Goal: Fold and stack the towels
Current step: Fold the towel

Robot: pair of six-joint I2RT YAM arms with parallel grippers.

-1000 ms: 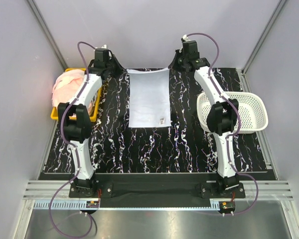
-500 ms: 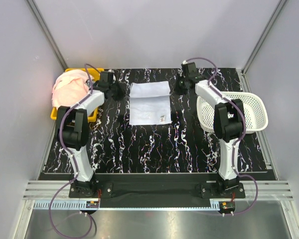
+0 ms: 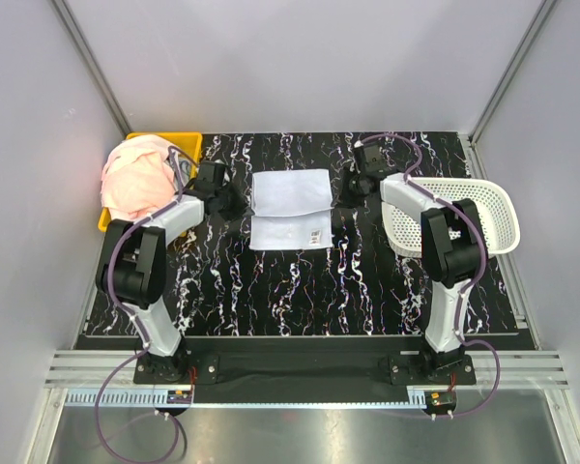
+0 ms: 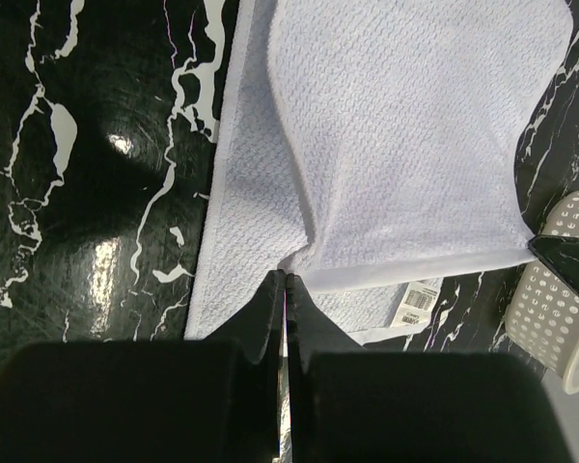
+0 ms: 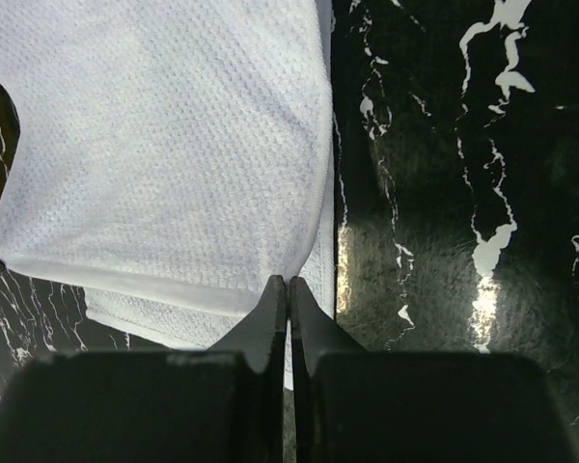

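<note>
Now the left claw (image 4: 284,280) and the right claw (image 5: 289,285) are each pinching tight on a corner of the folded-over top layer of the pale blue-white towel (image 3: 290,198), which is lying on the counter (image 3: 300,280) left of the white mesh basket (image 3: 493,208), near it.

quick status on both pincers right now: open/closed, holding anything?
Left pincer: closed, pinching the pale blue-white towel at a corner of its folded-over flap.
Right pincer: closed, pinching the same flap's other corner.
</note>
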